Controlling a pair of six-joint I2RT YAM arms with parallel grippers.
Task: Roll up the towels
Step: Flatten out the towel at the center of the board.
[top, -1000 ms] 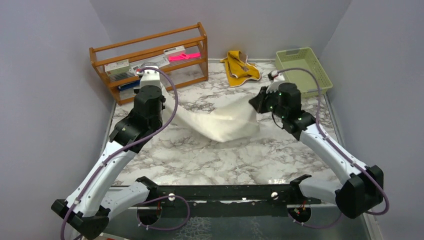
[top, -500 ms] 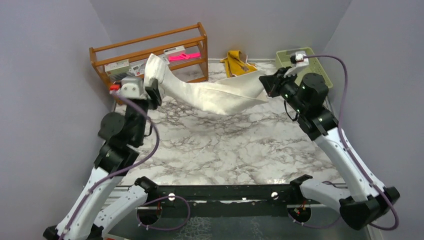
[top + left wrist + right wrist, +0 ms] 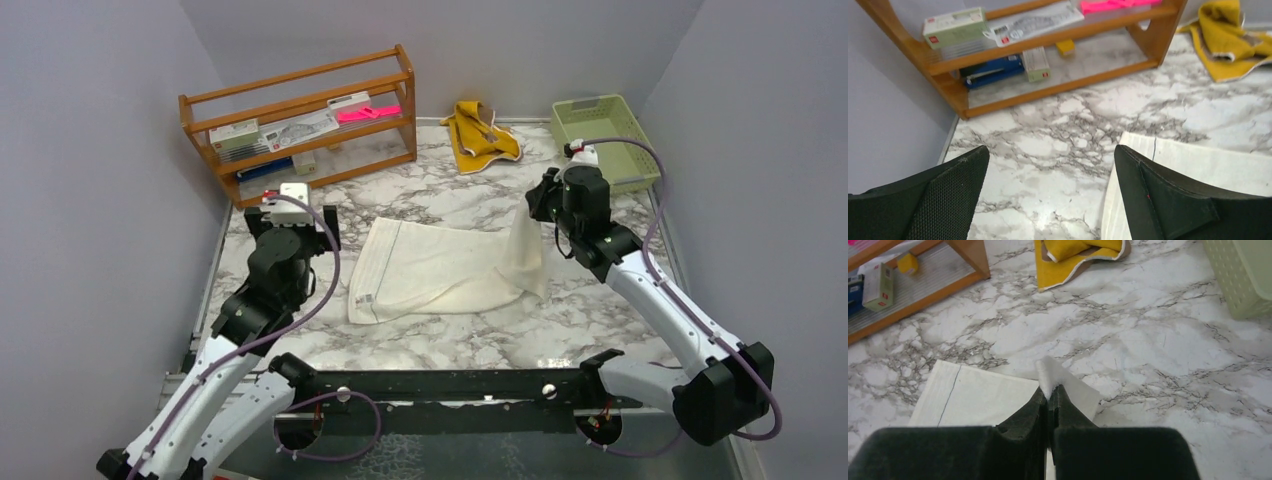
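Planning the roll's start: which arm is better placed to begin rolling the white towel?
Right. The right gripper is shut on the white towel at its raised right corner, so it could probably fold that end over. The left gripper is open and empty, beside the towel's left edge.

A robot lab cell: plain grey walls [image 3: 100, 150] box in a marble-patterned table [image 3: 450, 330], with two arms [image 3: 650, 290] bolted to a black rail [image 3: 450, 385] at six o'clock.

Left gripper [image 3: 1051, 155]: jaws wide apart, aimed twelve o'clock.
Right gripper [image 3: 1049, 390]: clamped on cream-white towel [image 3: 430, 265] corner, aimed eleven o'clock.
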